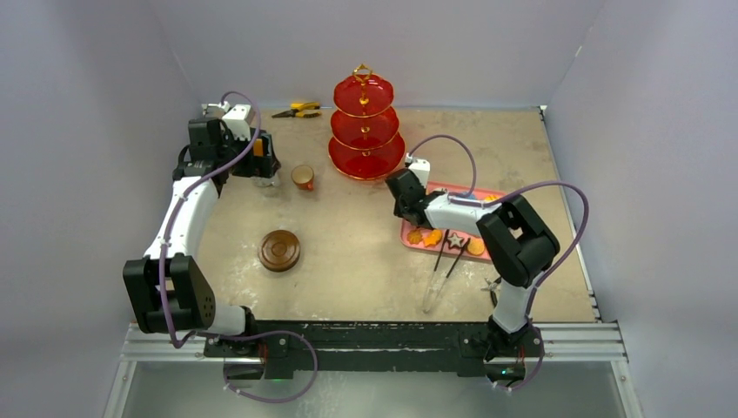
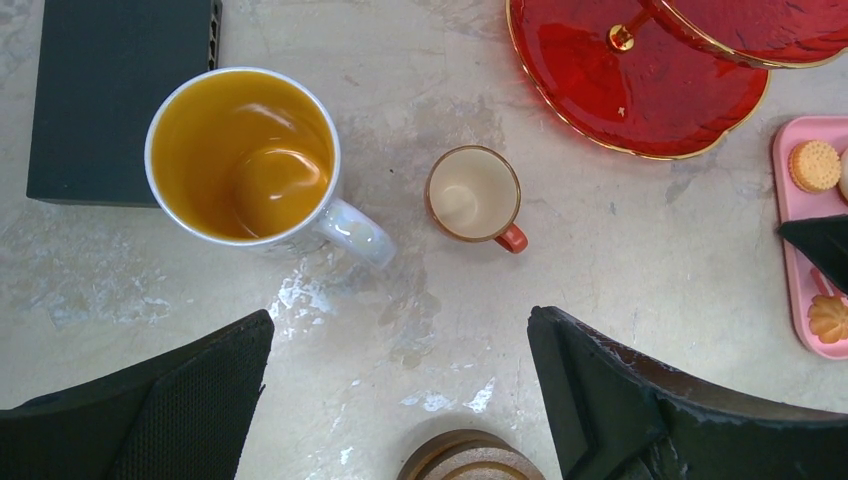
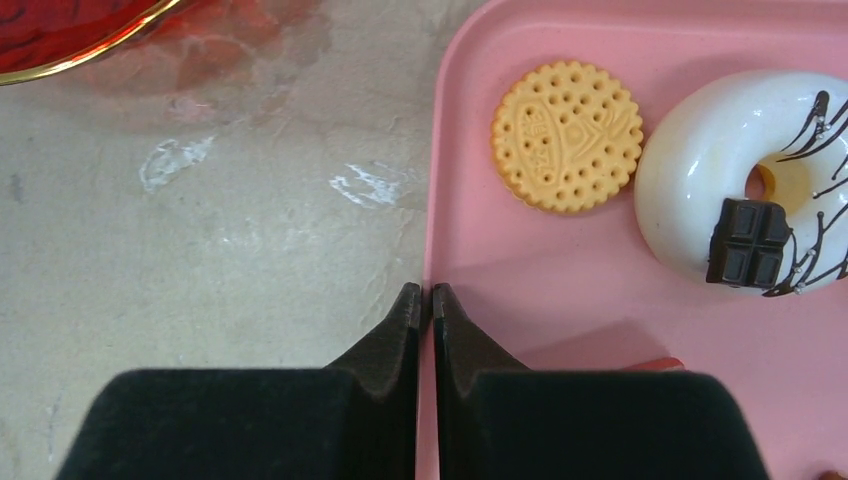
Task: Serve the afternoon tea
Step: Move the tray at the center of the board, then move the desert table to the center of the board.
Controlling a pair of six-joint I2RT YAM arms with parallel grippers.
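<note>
The red three-tier stand (image 1: 366, 155) sits at the middle of the far edge of the surface (image 1: 365, 261), its tiers bare as far as I can see. Next in size, the pink tray (image 3: 600, 290) lies toward the right edge, just short of the stand's bottom tier. The right fingers (image 3: 385, 355) are pressed together on the tray's left rim, one outside over the surface, the other inside over the pink. It looks like a pinch on the rim itself, with nothing else in them.

My guess is that the tray is to be drawn nearer the stand so the pastries are in easy reach. To do that well I'd keep the pinch low and firm. I'd slide the tray flat and slowly so nothing skates about, and stop before it knocks the stand's gold edge.

The white mug (image 2: 240, 155) with the amber inside stands near the far left corner. The left fingers (image 2: 610, 400) hang above it, spread as wide as they go and holding nothing. The brown saucers (image 1: 279, 250) are stacked left of centre, toward the near edge. The copper cup (image 2: 473, 194) stands between mug and stand, ahead of the gap between the left fingers.

On the tray, the white iced doughnut (image 3: 700, 160) and the round biscuit (image 3: 567, 136) lie just ahead of the right fingers. The biscuit is the nearer, and neither is touched.
</note>
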